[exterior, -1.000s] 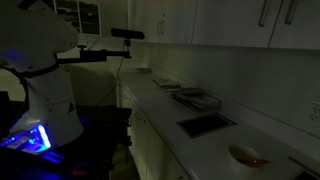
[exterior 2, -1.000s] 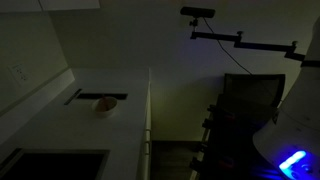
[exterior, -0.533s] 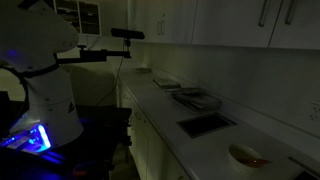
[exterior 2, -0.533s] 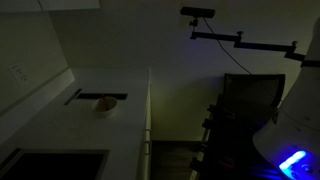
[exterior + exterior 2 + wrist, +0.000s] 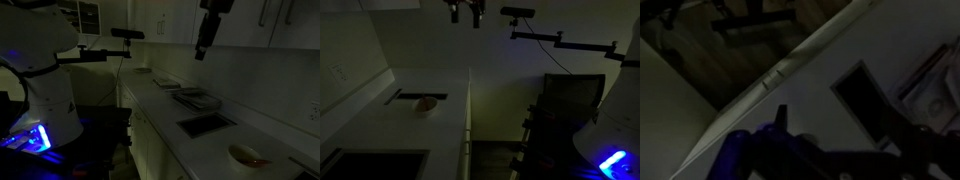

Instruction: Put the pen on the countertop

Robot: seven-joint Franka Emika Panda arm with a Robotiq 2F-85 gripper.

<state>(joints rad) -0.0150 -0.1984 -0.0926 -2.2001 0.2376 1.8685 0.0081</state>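
Claw: the gripper (image 5: 201, 50) hangs high above the countertop (image 5: 200, 146), well apart from it; its fingers seem to stand wide, with nothing between them
Pen: the pen (image 5: 256, 161) shows only as a reddish streak in the pale bowl (image 5: 243, 153), at the near end of the countertop in an exterior view
Tray: a dark tray (image 5: 206, 124) lies on the countertop, farther than the bowl
Light: very dim, small details are hard to see

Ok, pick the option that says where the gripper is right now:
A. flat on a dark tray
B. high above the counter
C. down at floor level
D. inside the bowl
B: in both exterior views the gripper hangs up by the wall cabinets, well clear of the countertop, the bowl and the tray.
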